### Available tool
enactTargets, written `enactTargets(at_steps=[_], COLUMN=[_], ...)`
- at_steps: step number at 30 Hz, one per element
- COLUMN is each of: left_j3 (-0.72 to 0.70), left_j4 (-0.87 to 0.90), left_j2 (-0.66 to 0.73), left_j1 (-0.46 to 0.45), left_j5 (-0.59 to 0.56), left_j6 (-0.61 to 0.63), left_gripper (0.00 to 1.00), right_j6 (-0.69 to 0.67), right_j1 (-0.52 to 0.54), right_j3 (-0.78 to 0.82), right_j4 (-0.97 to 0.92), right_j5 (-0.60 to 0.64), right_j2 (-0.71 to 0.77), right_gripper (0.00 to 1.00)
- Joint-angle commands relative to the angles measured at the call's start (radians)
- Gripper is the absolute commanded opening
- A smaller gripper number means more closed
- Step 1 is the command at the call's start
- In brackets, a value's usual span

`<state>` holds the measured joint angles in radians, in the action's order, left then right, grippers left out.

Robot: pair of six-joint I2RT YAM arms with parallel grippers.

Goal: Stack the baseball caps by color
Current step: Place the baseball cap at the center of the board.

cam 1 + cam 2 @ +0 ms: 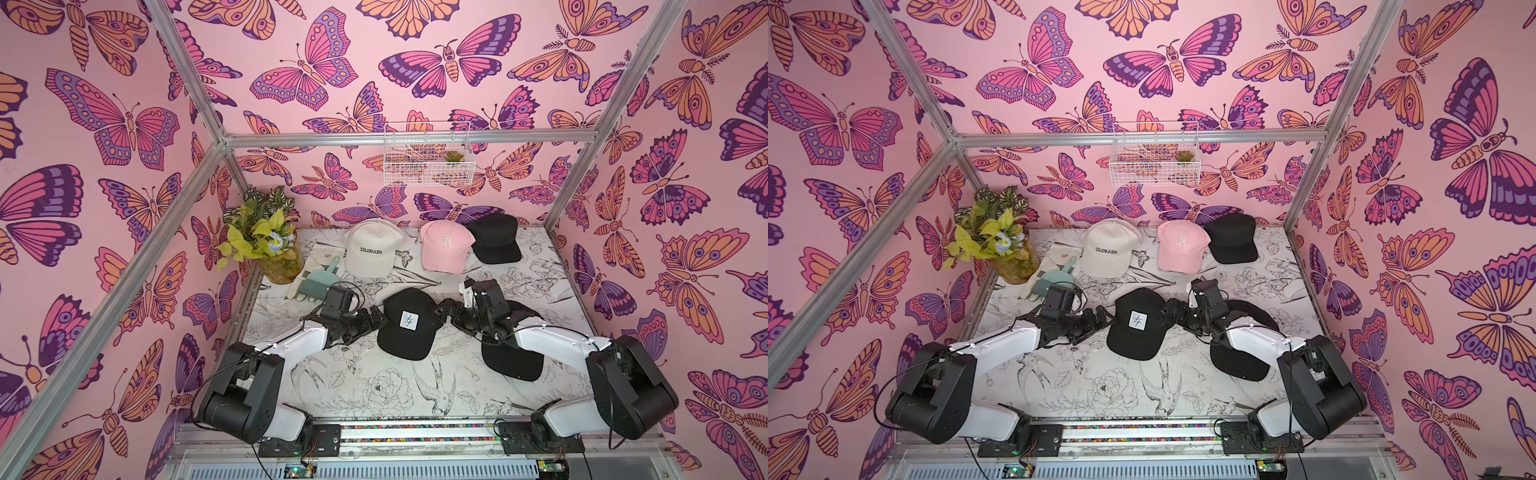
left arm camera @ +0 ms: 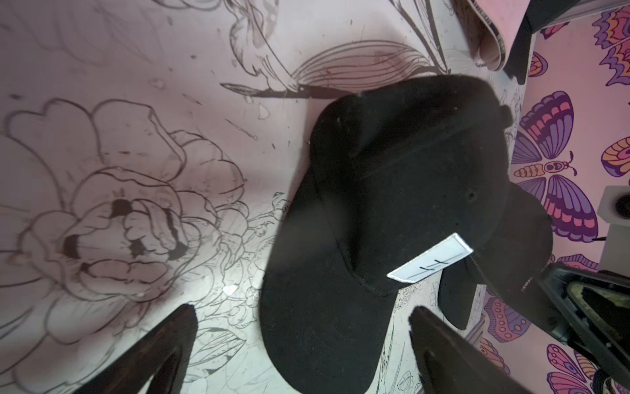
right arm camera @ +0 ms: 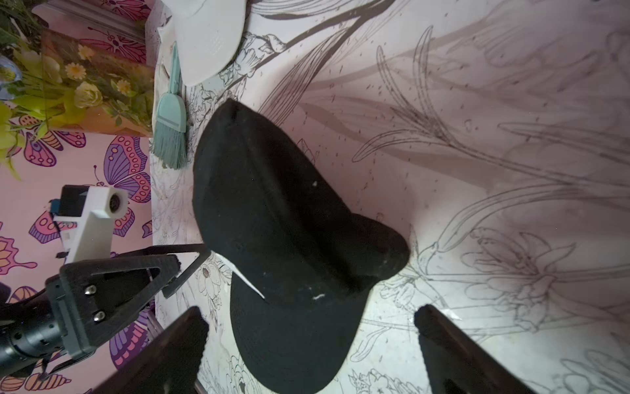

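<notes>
Left wrist view has the patch cap (image 2: 392,191) crown-up on the worktop (image 2: 136,85). Its brim points into the gap of the left jaws, whose fingers (image 2: 163,348) stand spread and hold nothing.

From where I stand, in both top views that cap (image 1: 409,324) sits near the middle. The left jaws are at its 9 o'clock and the right jaws at its 3 o'clock, both released and close against its crown. A second black cap (image 1: 513,357) lies at 4 o'clock, half hidden under the right arm (image 1: 552,336). Along the back, a cream cap (image 1: 372,249) is at 11 o'clock, a pink cap (image 1: 444,245) at 12 and a third black cap (image 1: 494,239) at 1. The last two lie just beside each other. A brush (image 1: 320,282) lies at 10 o'clock.

Trouble I'd watch for:
- **Two arms on one cap:** closing from opposite sides could knock fingers together or tug the fabric two ways.
- **Soft crown:** a pinch may fold it and slip off on the lift.
- **Low right arm:** it hangs over the cap at 4 o'clock, so a sideways swing could drag that cap.
- **Carry to the back:** taking the patch cap to 1 o'clock risks brushing the pink one.
</notes>
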<state>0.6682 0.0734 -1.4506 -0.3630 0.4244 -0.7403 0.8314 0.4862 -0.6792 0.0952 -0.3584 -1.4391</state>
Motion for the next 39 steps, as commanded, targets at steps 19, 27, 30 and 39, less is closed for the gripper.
enactTargets(at_steps=[19, 27, 30, 39], left_j3=[0.053, 0.074, 0.116, 0.077], left_j4=[-0.060, -0.152, -0.152, -0.153], left_j2=[-0.145, -0.194, -0.239, -0.193], left_j1=[-0.048, -0.050, -0.061, -0.070], left_j5=[0.128, 0.149, 0.171, 0.140], left_j6=[-0.064, -0.093, -0.090, -0.110], left_gripper=[1.00, 1.00, 1.00, 1.00], right_j6=[0.136, 0.107, 0.110, 0.089], right_j1=[0.096, 0.091, 0.080, 0.068], right_j3=[-0.006, -0.079, -0.092, -0.070], right_j4=[0.251, 0.303, 0.326, 0.219], right_j5=[-0.017, -0.003, -0.015, 0.056], right_j2=[-0.214, -0.312, -0.327, -0.277], right_gripper=[0.99, 0.99, 0.99, 0.99])
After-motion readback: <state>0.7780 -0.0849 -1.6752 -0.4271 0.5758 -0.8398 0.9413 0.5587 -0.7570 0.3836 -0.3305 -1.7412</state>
